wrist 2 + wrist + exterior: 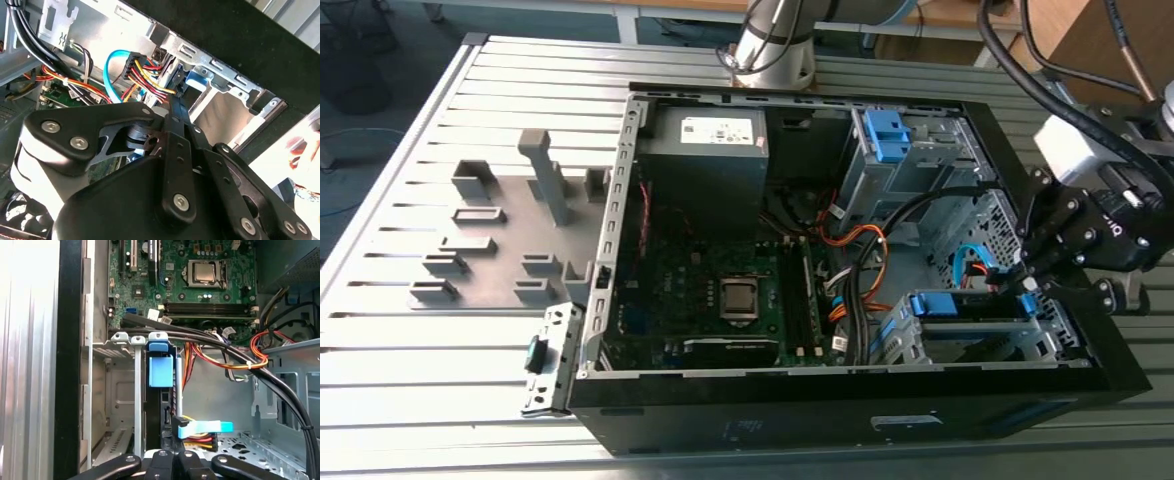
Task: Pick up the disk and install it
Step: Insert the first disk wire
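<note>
A black computer case [854,415] with its side off is laid on a grey slatted table [400,330]. The disk [947,303] is found inside the case, stood on its edge in the metal drive cage [1051,335] at the corner near the exterior view's right. In the first wrist view the disk [161,371] is seen from its thin side, with its blue frame at one end and silver cage bars just beside it. The gripper [1025,284] is held right at the end of the disk, by the case's wall. In the first wrist view the gripper [175,457] is lined up with the disk's thin edge. The gripper is closed. A flat blue cable [202,427] and a bunch of red, yellow and black wires [200,441] are seen just beside the disk. A green board [700,285] is laid flat in the middle of the case, and a grey box [707,160] with a white sticker is set at the far end. A blue latch [887,135] is seen in another cage, well apart from the disk. Grey blocks [487,235] are stood on the table at the exterior view's left.
</note>
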Motion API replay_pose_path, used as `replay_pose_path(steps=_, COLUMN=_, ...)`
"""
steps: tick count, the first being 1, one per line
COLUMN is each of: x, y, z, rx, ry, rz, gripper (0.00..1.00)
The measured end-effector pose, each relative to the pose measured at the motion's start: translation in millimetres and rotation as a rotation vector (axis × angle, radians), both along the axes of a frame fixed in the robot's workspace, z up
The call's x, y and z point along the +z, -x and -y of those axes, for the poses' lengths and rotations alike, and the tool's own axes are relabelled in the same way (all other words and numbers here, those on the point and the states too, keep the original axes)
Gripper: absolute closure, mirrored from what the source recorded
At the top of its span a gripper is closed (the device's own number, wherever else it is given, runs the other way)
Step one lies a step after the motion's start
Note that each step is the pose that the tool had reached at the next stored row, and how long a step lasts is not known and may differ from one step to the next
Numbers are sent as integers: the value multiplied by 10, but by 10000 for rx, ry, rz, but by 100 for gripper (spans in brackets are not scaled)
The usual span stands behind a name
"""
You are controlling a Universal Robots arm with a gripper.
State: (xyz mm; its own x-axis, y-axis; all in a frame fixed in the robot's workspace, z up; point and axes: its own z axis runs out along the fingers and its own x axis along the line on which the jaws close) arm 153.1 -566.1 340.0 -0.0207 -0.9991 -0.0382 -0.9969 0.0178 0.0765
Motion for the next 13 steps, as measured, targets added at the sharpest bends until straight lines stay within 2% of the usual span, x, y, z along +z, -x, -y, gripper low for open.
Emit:
replay_pose_path(steps=2, x=0, y=-27, z=-1, rx=1, ry=-34, rz=-32, gripper=89)
replay_pose_path(steps=4, x=24, y=-37, z=-1, rx=1, ry=-65, rz=-36, gripper=89)
replay_pose_path(steps=10, x=285, y=-39, z=-1, rx=1, ry=-136, rz=-37, gripper=89)
replay_pose_path(steps=11, x=314, y=-39, z=-1, rx=1, ry=-141, rz=-36, gripper=89)
replay_pose_path(steps=13, x=321, y=-39, z=0, rx=1, ry=-148, rz=-36, gripper=89)
